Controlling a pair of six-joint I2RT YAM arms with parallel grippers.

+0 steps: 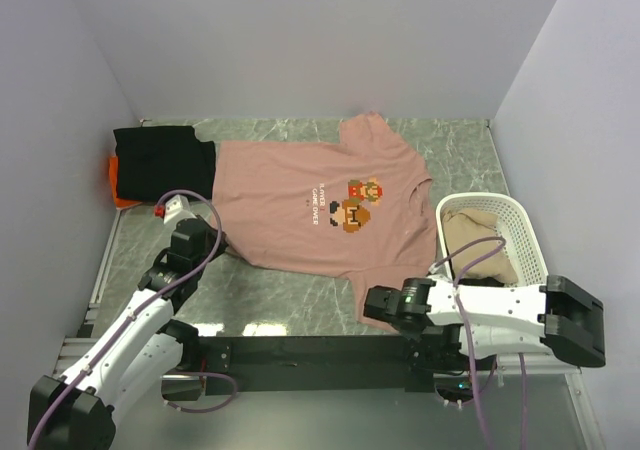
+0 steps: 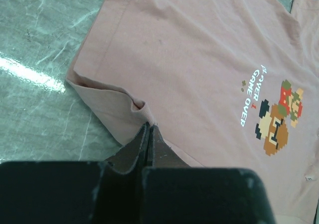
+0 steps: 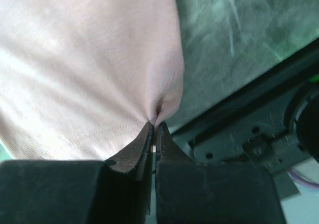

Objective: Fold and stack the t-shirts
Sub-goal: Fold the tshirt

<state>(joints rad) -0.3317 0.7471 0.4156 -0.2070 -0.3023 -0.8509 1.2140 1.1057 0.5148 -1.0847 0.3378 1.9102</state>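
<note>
**Pink t-shirt** [image 1: 290,205]: lies spread flat across the middle of the tabletop [image 1: 280,295], pixel-art print and white lettering facing up, one sleeve towards the far wall. The cloth is bunched at both grip points and otherwise mostly smooth.

**Left fingers** [image 2: 134,149]: pressed together, pinching the near-left corner of the pink t-shirt at its stitched hem. A small fold stands up just ahead of the tips.

**Right fingers** [image 3: 134,152]: pressed together, pinching the near-right edge of the same shirt, close to the near edge of the tabletop. The fabric puckers into the tips.

**Black t-shirt** [image 1: 165,160]: folded, at the far left, touching the pink shirt's left edge.

**Orange t-shirt** [image 1: 118,185]: beneath the black one, only its left margin showing.

**White basket** [image 1: 485,198]: at the right, just beside the pink shirt, holding beige cloth [image 1: 475,235].
</note>
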